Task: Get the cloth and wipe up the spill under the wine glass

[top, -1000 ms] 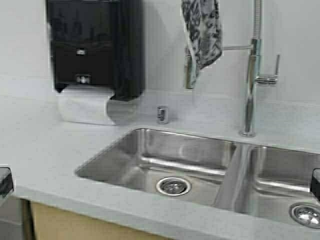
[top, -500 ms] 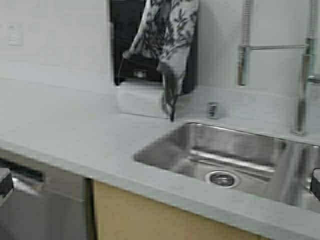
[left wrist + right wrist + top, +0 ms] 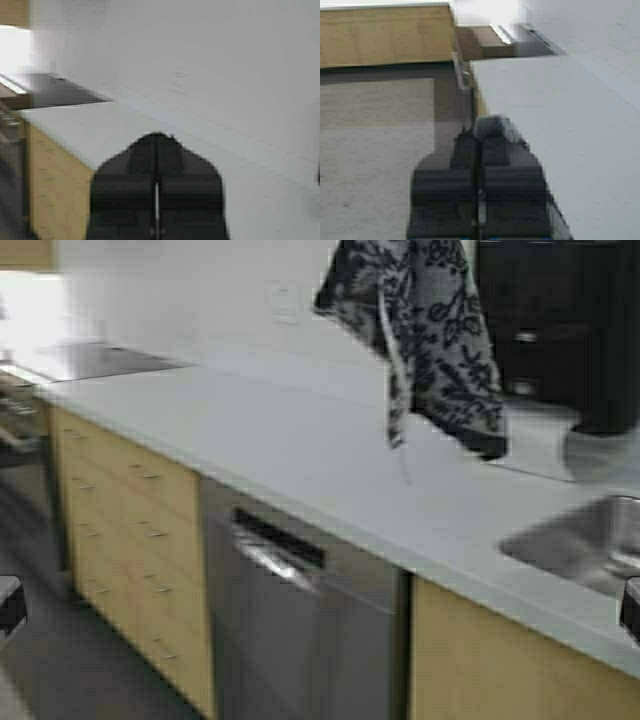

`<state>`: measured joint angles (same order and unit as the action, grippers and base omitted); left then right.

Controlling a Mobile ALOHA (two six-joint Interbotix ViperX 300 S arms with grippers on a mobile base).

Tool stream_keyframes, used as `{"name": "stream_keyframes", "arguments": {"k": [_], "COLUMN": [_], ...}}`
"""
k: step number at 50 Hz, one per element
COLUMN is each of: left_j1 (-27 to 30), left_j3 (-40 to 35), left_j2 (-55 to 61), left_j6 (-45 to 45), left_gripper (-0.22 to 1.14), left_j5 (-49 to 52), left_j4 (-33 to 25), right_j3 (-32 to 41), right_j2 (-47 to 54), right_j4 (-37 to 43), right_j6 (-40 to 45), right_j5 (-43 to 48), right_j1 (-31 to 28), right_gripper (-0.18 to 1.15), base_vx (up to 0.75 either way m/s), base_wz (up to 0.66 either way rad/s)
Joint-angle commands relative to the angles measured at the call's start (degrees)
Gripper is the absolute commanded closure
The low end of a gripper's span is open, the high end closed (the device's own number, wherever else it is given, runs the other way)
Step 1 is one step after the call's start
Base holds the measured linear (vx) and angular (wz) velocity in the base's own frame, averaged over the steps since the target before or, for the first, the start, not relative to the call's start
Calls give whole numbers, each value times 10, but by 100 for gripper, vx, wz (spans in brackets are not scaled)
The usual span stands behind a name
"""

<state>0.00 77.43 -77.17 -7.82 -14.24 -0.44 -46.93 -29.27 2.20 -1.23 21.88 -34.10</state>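
Limp white-grey cloth [image 3: 420,335] with dark floral print, hanging above the countertop [image 3: 290,455], from the right gripper. Left gripper: fingers closed, empty. Right gripper: fingers closed on the cloth.

One patterned cloth [image 3: 425,335] is seen hanging above one long grey countertop [image 3: 300,455]. One steel sink basin [image 3: 585,540] is partly visible. One dishwasher front [image 3: 300,625], one cooktop [image 3: 90,360] and one black wall dispenser [image 3: 560,330] are counted. Two grippers are shown: left gripper [image 3: 156,150], right gripper [image 3: 480,145].
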Motion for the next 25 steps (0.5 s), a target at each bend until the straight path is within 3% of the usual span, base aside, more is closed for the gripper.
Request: {"name": "stream_keyframes", "arguments": {"k": [1, 12, 25], "left_j1": [2, 2, 2], "left_j3": [-9, -10, -10], "left_j2": [9, 9, 6], "left_j6": [-1, -2, -4], "left_gripper": [89, 89, 89], "left_j5": [-4, -4, -4], "left_j4": [0, 0, 0], "right_j3": [6, -9, -20], "right_j2": [-2, 1, 1], "right_j4": [0, 0, 0], "right_j6": [-2, 2, -2], "right_j5": [16, 18, 19], "right_j1": [16, 69, 91], "right_gripper": [90, 90, 90], "base_vx": [-7, -6, -3], "base_wz": [52, 50, 54]}}
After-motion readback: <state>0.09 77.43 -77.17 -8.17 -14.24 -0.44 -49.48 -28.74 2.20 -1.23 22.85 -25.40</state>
